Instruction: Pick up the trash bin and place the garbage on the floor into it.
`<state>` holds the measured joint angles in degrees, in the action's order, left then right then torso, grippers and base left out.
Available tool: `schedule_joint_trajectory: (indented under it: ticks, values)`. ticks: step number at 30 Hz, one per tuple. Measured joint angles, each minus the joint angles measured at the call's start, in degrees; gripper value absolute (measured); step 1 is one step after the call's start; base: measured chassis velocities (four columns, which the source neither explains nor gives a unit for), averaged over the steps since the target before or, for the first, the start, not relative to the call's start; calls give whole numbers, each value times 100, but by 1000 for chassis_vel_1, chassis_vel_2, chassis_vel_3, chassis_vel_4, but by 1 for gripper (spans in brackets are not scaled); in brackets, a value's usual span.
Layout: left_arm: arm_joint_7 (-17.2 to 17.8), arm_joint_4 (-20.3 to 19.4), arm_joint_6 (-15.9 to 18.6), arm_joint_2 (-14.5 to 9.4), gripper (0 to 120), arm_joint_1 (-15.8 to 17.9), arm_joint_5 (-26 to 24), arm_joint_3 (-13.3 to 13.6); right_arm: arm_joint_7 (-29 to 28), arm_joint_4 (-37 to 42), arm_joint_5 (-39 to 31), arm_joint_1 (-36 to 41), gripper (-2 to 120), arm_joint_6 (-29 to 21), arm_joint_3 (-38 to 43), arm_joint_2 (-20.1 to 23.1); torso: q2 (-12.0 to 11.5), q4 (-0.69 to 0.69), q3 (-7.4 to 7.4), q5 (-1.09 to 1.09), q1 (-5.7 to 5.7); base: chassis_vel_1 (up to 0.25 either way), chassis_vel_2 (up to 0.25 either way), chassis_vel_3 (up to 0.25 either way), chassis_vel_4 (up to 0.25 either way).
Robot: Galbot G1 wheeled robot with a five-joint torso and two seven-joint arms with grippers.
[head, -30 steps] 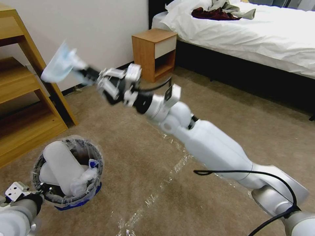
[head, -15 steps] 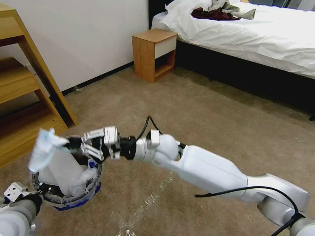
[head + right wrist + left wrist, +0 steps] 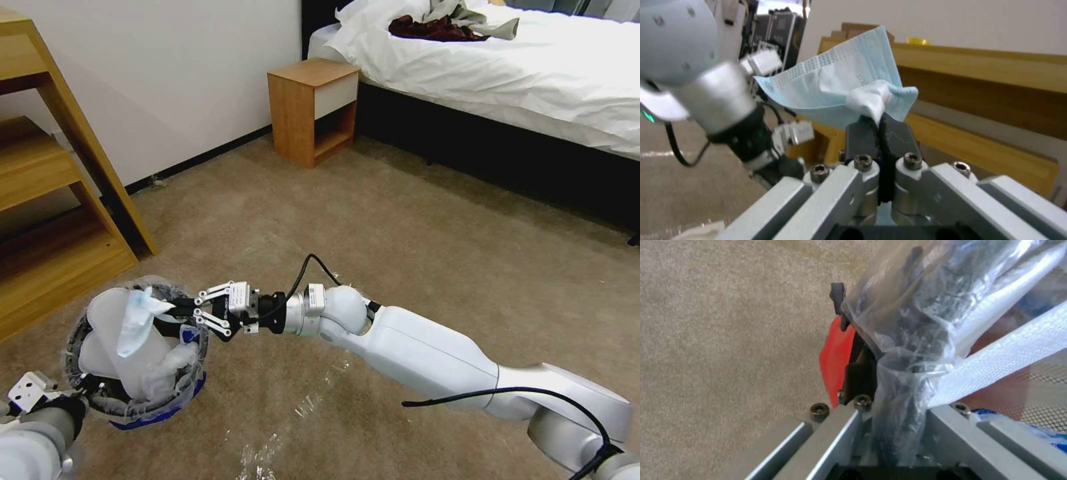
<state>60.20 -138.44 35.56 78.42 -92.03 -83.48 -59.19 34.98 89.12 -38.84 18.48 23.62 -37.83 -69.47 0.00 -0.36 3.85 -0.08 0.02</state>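
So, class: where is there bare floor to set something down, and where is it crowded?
Bare carpet runs from the nightstand and bed to the right arm. Crowded: the full trash bin, the right gripper pinching a mask above it.

Wooden nightstand (image 3: pixel 313 110) beside a white bed (image 3: pixel 507 73); wooden shelf unit (image 3: pixel 47 200) against the wall

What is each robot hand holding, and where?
The right hand pinches a blue face mask by one bunched edge. The left hand clamps the trash bin rim.
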Motion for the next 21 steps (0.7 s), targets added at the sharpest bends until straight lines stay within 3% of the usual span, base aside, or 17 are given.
schedule_joint_trajectory:
  ticks: [21]
  values:
    - [-5, -37, 7, 26, 0, -11, -8, 3, 47, -390, 64, -46, 0, 36, -159, -301, 0, 1, 0, 0, 0, 0, 0, 0, 0]
